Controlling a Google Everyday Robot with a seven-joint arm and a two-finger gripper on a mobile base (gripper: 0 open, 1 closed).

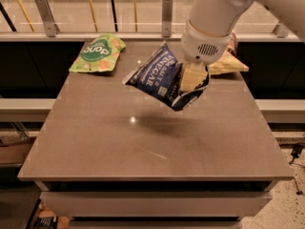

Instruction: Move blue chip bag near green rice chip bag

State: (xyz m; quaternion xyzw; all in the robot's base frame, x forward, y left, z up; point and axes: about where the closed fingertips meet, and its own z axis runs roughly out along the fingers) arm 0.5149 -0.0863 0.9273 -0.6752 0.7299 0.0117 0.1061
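Observation:
The blue chip bag (pixel 155 78) is dark navy with white "Vinegar" lettering and hangs tilted in the air above the table's middle, casting a shadow below. My gripper (pixel 192 79) is shut on the bag's right end and holds it up under the big white arm. The green rice chip bag (pixel 96 54) lies flat at the table's far left corner, a short way left of the lifted bag.
The grey-brown table (pixel 143 142) bears the green bag. A brown-and-cream chip bag (pixel 228 61) lies at the far right, partly hidden behind my arm. A metal railing (pixel 166 13) runs along the far edge.

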